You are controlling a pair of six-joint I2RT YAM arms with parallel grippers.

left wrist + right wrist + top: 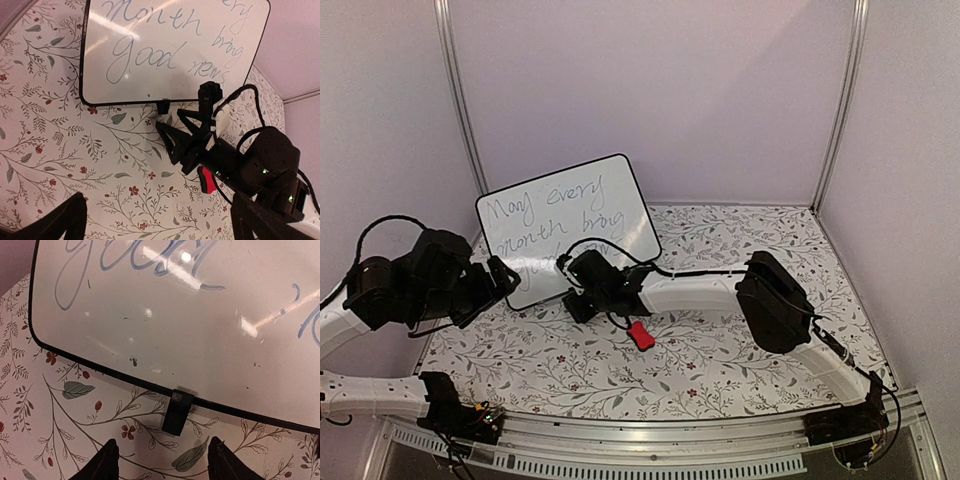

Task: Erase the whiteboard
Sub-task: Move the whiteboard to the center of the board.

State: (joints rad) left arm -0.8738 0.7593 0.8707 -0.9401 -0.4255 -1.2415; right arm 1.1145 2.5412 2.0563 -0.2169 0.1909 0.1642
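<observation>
Whiteboard propped upright at the rear left of the floral table, handwriting intact: erasing not begun. Right gripper, jaws spread and empty, faces its lower edge. Left gripper likewise wide and empty. Red block, probably the eraser, lies ungrasped.

Legend: handwriting in grey-blue marker on the whiteboard facing me. Overhead view: "May every" above "month bring"; the third line is partly hidden. My left wrist view: "month bring", then "good news". My right wrist view: only the lower strokes of "good" are legible.
</observation>
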